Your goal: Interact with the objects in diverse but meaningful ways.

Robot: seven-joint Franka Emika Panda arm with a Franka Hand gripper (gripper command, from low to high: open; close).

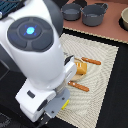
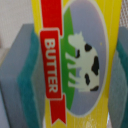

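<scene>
Butter packet (image 2: 75, 62) fills wrist view, between teal pads (image 2: 27, 75) of gripper (image 1: 52, 111) closed on its sides (label side facing camera). Packet at lower left of mat (image 1: 102, 65). Probably light, stiff, slippery; grip narrow sides.

yellow butter packet (image 2: 75, 60), between teal pads (image 2: 27, 80)

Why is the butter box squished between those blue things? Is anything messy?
Nothing looks spilled or broken. The butter packet sits between the claw's blue fingers, so the claw is holding it. The brown-handled cutlery lies tidily on the mat.
</scene>
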